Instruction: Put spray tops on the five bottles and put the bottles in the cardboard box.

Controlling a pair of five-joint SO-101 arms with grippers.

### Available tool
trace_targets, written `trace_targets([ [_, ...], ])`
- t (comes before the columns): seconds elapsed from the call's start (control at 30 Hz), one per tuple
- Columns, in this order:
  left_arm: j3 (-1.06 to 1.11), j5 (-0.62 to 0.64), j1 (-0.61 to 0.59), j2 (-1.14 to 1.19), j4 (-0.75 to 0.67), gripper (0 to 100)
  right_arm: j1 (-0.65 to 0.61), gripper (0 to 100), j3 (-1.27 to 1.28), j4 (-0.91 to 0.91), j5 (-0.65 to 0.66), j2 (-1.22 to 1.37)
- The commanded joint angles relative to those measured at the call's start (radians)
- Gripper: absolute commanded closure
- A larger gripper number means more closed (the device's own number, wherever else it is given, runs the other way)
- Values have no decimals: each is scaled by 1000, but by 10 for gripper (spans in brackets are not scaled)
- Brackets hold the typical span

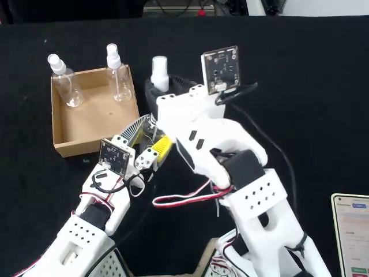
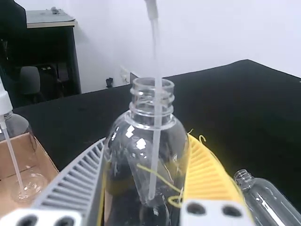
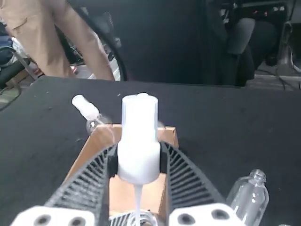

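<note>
A brown cardboard box (image 1: 86, 148) sat at the far left of a black table (image 1: 300, 69). Inside it, against its far wall, stood two clear bottles already fitted with white spray tops, one in the far-left corner (image 1: 68, 86) and one in the far-right corner (image 1: 119, 81).

Just right of the box, the left gripper (image 1: 148, 137) reached in from the near-left side. Its grey ribbed finger (image 2: 75, 181) and yellow ribbed finger (image 2: 204, 172) were closed against opposite sides of a third clear bottle (image 2: 141, 141), holding it upright with its threaded neck open.

Directly above that neck, the right gripper (image 3: 137, 150) came in from the near centre. Its two grey ribbed fingers were pressed against a white spray top (image 3: 138, 127), clamping it by its round collar with the nozzle pointing up. The top's thin dip tube (image 2: 155, 141) hung straight down through the bottle's mouth and reached partway to its base. The collar sat above the neck, not yet seated on it.

To the right of the held bottle, a fourth bottle (image 3: 249, 195) without a top rested on the table, tilted. At the near-right edge lay a lit phone screen (image 1: 351, 236).
</note>
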Motion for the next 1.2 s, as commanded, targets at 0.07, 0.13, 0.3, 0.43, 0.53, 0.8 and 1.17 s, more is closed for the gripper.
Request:
trace_targets([
  [0.07, 18, 3, 2, -14, -23, 906, -25, 980, 25, 6, 11, -71],
  [0.13, 18, 3, 1, -14, -23, 906, -28, 979, 64, 5, 11, -124],
  [0.3, 18, 3, 5, -14, -23, 908, -48, 977, 203, -9, 69, -262],
  [0.43, 22, 5, 5, -14, -23, 906, -44, 977, 303, -91, 87, -332],
  [0.53, 22, 5, 5, -14, -23, 906, -48, 977, 340, -109, 92, -352],
  [0.8, 18, 8, 7, -14, -23, 906, -48, 980, 298, -92, 135, -229],
  [1.17, 15, 8, 4, -14, -23, 905, -48, 977, 170, 18, 144, -74],
])
